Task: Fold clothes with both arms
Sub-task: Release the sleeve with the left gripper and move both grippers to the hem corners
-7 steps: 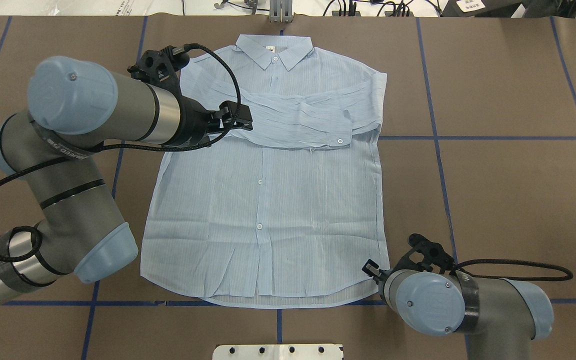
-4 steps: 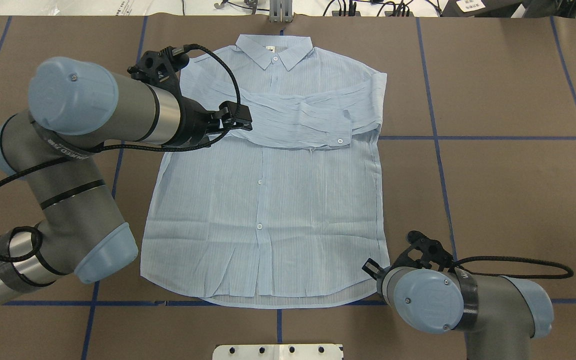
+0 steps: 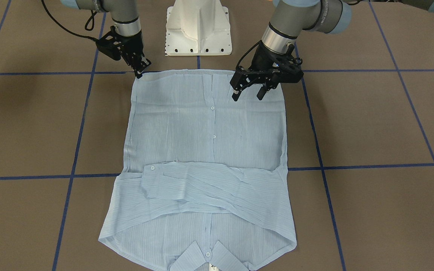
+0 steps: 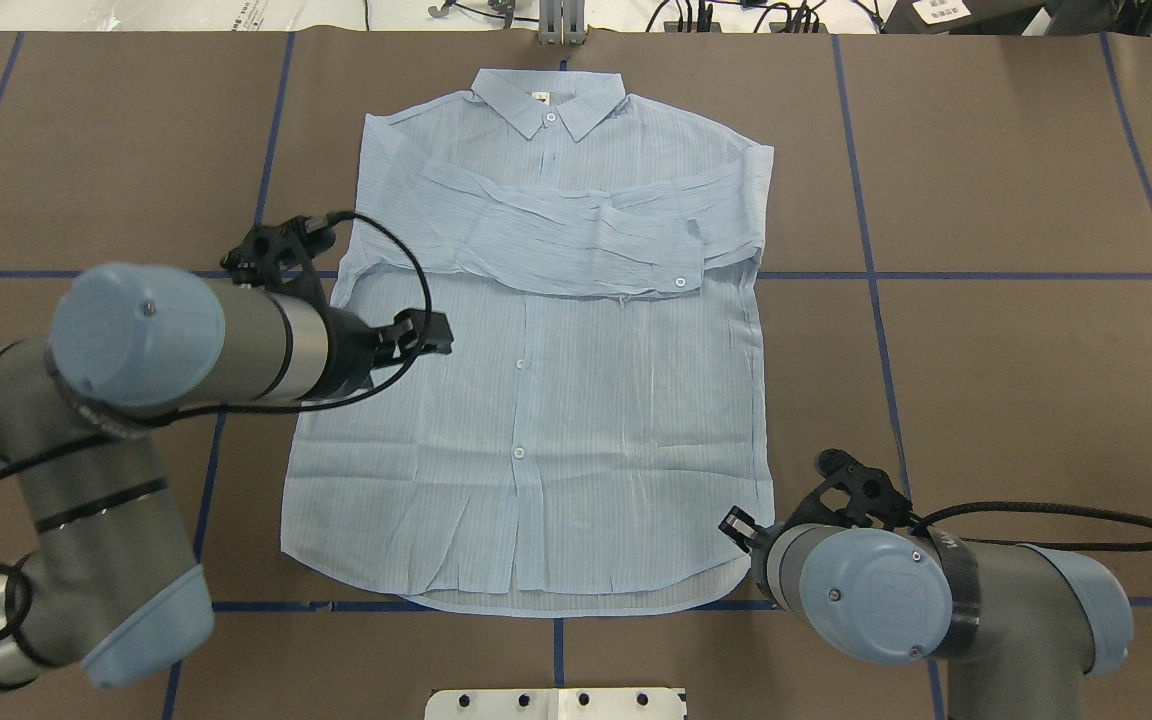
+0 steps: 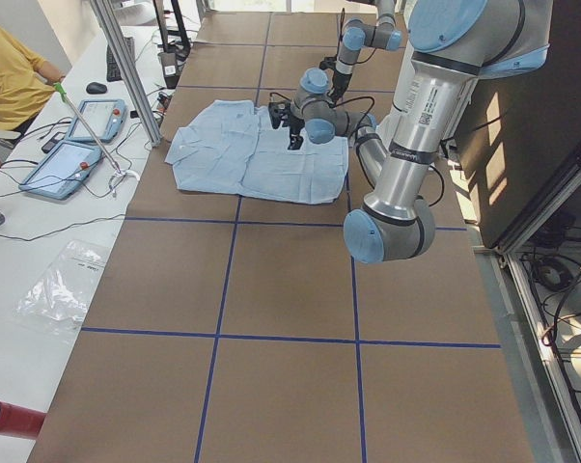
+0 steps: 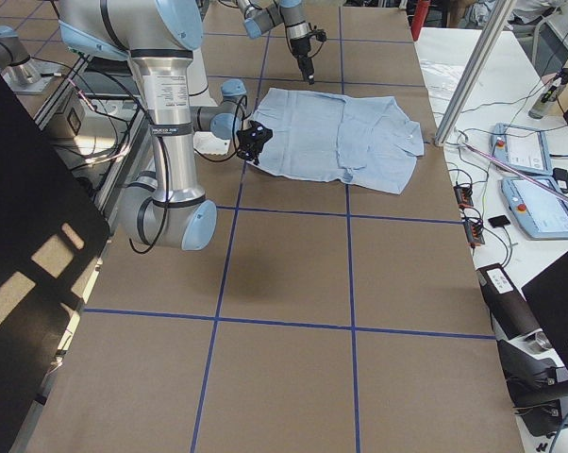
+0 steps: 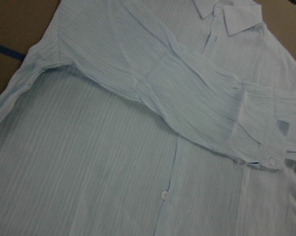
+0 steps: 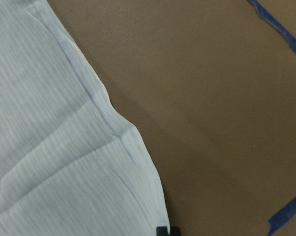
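One light blue shirt (image 4: 536, 400) lies flat, buttons up, on the brown table (image 4: 1016, 420) with its blue tape lines (image 4: 1016, 275). Its sleeves are folded across its chest and its hem is toward the white pedestal base (image 3: 199, 28). Over the shirt's front the left gripper (image 3: 248, 94) hovers, fingers spread wide and empty; the right gripper (image 3: 139, 71) is at the shirt's hem corner, and its fingers are closed

You've got wide bare table (image 4: 1016, 400) either side of the shirt (image 4: 586, 420). Near the hem, the white base (image 3: 198, 30) and right pincer (image 3: 139, 72) crowd you; left pincer (image 3: 247, 97) hangs over the fabric.
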You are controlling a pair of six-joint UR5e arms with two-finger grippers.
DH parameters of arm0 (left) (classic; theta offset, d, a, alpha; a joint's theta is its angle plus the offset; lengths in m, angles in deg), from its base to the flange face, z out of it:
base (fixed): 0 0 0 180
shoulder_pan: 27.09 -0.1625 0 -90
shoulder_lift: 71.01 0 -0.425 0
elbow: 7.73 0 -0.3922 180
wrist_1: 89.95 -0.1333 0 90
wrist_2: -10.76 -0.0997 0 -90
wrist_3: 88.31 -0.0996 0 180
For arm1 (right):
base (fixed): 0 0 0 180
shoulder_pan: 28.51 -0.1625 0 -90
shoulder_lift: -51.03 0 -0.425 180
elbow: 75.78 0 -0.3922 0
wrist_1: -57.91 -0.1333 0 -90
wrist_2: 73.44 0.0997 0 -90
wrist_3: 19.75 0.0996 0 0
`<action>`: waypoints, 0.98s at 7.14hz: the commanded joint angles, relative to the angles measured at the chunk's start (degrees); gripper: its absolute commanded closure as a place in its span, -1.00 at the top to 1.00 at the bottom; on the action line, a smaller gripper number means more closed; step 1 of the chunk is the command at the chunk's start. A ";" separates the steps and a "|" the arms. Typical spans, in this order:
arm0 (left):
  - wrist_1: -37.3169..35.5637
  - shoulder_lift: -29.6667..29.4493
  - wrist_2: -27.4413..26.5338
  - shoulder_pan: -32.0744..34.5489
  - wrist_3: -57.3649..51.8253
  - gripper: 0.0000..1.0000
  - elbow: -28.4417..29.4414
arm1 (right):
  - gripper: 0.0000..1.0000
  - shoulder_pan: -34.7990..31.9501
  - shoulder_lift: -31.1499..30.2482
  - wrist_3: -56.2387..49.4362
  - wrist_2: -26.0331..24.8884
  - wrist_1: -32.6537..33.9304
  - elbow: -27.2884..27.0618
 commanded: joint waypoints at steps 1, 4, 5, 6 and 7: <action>-2.58 12.84 -6.13 -6.45 0.12 0.86 -6.48 | -1.00 -0.07 0.18 -0.08 0.88 -0.03 -0.11; -2.85 18.35 -6.51 -9.11 0.38 0.79 -6.59 | -1.00 0.20 0.18 -0.16 0.97 -0.11 0.07; -2.77 18.27 -6.16 -9.98 0.65 0.75 -6.50 | -1.00 0.20 0.18 -0.16 0.97 -0.11 0.16; -2.76 18.18 -6.25 -11.56 3.35 0.70 -6.15 | -1.00 0.28 0.18 -0.16 0.89 -0.03 0.24; -2.76 18.09 -6.25 -12.10 3.55 0.62 -6.24 | -1.00 0.28 0.09 -0.16 0.88 -0.03 0.25</action>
